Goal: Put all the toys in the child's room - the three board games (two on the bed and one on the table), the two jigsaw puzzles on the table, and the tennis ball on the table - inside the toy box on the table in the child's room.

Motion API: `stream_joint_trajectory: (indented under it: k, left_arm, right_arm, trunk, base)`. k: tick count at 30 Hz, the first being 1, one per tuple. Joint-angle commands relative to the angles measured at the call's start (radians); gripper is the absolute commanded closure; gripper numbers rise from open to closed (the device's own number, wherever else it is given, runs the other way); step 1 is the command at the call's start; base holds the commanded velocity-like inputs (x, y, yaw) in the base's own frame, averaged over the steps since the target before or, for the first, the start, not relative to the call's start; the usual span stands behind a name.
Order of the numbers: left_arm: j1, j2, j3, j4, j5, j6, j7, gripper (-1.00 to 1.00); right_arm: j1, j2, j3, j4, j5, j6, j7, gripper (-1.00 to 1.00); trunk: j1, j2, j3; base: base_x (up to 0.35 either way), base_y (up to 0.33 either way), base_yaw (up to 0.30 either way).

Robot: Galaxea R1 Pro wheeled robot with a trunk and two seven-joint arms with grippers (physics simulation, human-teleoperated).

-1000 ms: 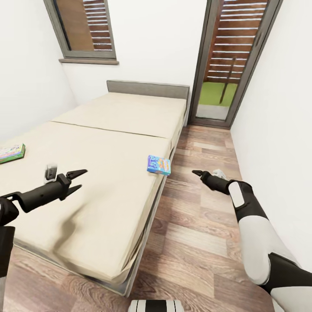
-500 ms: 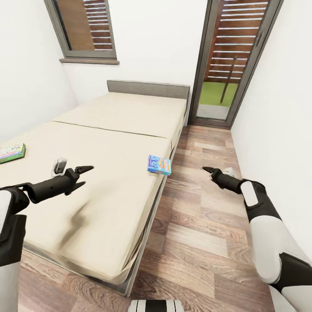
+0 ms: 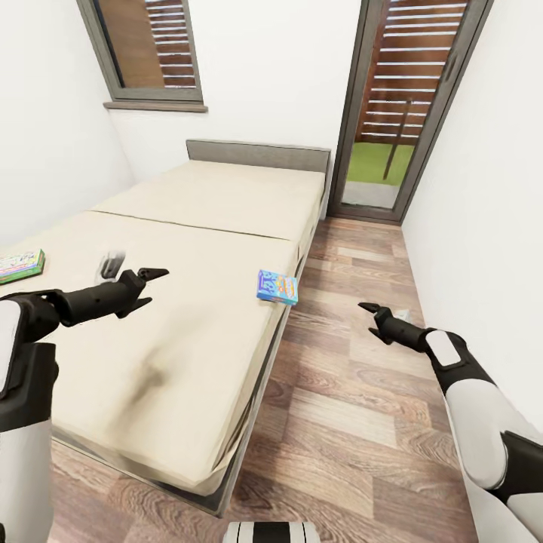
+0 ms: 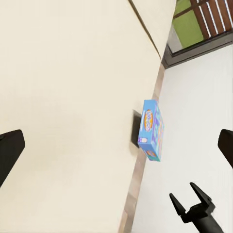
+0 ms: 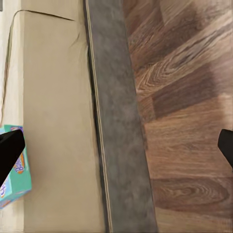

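Note:
A blue board game box (image 3: 276, 287) lies on the beige bed (image 3: 173, 317), close to its right edge. The left wrist view also takes in this blue box (image 4: 151, 129), and in the right wrist view its corner (image 5: 13, 180) sits on the mattress. At the bed's far left lies a second, green board game box (image 3: 21, 265). My left gripper (image 3: 157, 286) hovers open above the mattress, left of the blue box, with nothing between its fingers. Over the wooden floor, right of the bed, my right gripper (image 3: 367, 319) is open and empty; the left wrist view catches it too (image 4: 194, 206).
The grey bed frame (image 5: 114, 145) runs along a strip of wooden floor (image 3: 339, 422) between the bed and the white right wall. A glass door (image 3: 377, 158) stands at the far end, next to the grey headboard (image 3: 256, 154). A window (image 3: 147, 53) is high on the back wall.
My left arm has risen and reached further out over the bed. My right arm has swung to the right and lower over the floor. Both board games lie where they were.

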Motion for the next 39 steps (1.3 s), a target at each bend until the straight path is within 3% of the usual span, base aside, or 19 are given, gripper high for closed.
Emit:
stream_joint_trajectory:
  k: [1, 6, 7, 10, 11, 13, 15, 16, 17, 19, 20, 25, 31, 39]
  left_arm:
    - [-0.013, 0.000, -0.005, -0.001, 0.034, 0.003, 0.041, -1.00]
    - [-0.093, -0.002, -0.049, -0.003, 0.145, 0.003, 0.239, -1.00]
    - [-0.093, -0.002, -0.049, -0.003, 0.145, 0.003, 0.239, -1.00]
    - [-0.151, -0.009, -0.070, -0.002, 0.200, 0.003, 0.354, -1.00]
    - [-0.151, -0.009, -0.070, -0.002, 0.200, 0.003, 0.354, -1.00]
    - [-0.213, -0.045, -0.098, 0.002, 0.241, -0.003, 0.472, -1.00]
    - [-0.232, -0.064, -0.111, 0.005, 0.252, -0.006, 0.510, -1.00]
    - [-0.252, -0.091, -0.128, 0.008, 0.257, -0.008, 0.537, -1.00]
    - [-0.252, -0.091, -0.128, 0.008, 0.257, -0.008, 0.537, -1.00]
    - [-0.274, -0.122, -0.142, 0.015, 0.260, -0.010, 0.560, -1.00]
    - [-0.301, -0.154, -0.154, 0.034, 0.261, -0.011, 0.577, -1.00]
    - [-0.314, -0.169, -0.158, 0.043, 0.261, -0.012, 0.582, -1.00]
    - [-0.336, -0.185, -0.177, 0.048, 0.264, -0.012, 0.587, -1.00]
    - [-0.350, -0.188, -0.192, 0.053, 0.263, -0.016, 0.590, -1.00]
  right_arm:
    - [-0.002, 0.002, -0.005, 0.012, -0.002, 0.006, 0.002, -1.00]
    - [-0.008, 0.003, -0.004, 0.046, -0.015, 0.006, 0.001, -1.00]
    - [-0.008, 0.003, -0.004, 0.046, -0.015, 0.006, 0.001, -1.00]
    - [-0.013, 0.003, -0.004, 0.055, -0.018, 0.007, 0.001, -1.00]
    - [-0.013, 0.003, -0.004, 0.055, -0.018, 0.007, 0.001, -1.00]
    - [-0.017, 0.003, -0.005, 0.066, -0.020, 0.008, -0.007, -1.00]
    - [-0.018, 0.002, -0.005, 0.069, -0.020, 0.009, -0.014, -1.00]
    - [-0.036, 0.002, -0.006, 0.072, -0.021, 0.009, -0.048, -1.00]
    - [-0.036, 0.002, -0.006, 0.072, -0.021, 0.009, -0.048, -1.00]
    - [-0.069, 0.002, -0.007, 0.084, -0.022, 0.009, -0.097, -1.00]
    - [-0.101, 0.001, -0.007, 0.126, -0.024, 0.008, -0.135, -1.00]
    - [-0.112, -0.005, -0.008, 0.143, -0.031, 0.009, -0.145, -1.00]
    - [-0.117, -0.017, -0.007, 0.147, -0.092, 0.011, -0.145, -1.00]
    - [-0.116, -0.019, -0.007, 0.147, -0.100, 0.014, -0.139, -1.00]
  trunk:
    - [0.000, 0.000, -0.001]
    - [0.000, 0.000, -0.001]
    - [0.000, 0.000, -0.001]
    - [0.000, 0.000, -0.001]
    - [0.000, 0.000, -0.001]
    - [0.000, 0.000, -0.001]
    - [0.000, 0.000, -0.001]
    - [0.000, 0.000, -0.001]
    - [0.000, 0.000, -0.001]
    - [0.000, 0.000, -0.001]
    - [0.000, 0.000, -0.001]
    - [0.000, 0.000, -0.002]
    - [0.000, 0.000, -0.003]
    - [0.000, 0.000, -0.004]
  base:
    - [0.000, 0.000, 0.000]
    - [0.000, 0.000, 0.000]
    - [0.000, 0.000, 0.000]
    - [0.000, 0.000, 0.000]
    - [0.000, 0.000, 0.000]
    - [0.000, 0.000, 0.000]
    - [0.000, 0.000, 0.000]
    - [0.000, 0.000, 0.000]
    - [0.000, 0.000, 0.000]
    - [0.000, 0.000, 0.000]
    - [0.000, 0.000, 0.000]
    - [0.000, 0.000, 0.005]
    - [0.000, 0.000, 0.181]
    - [0.000, 0.000, 0.282]
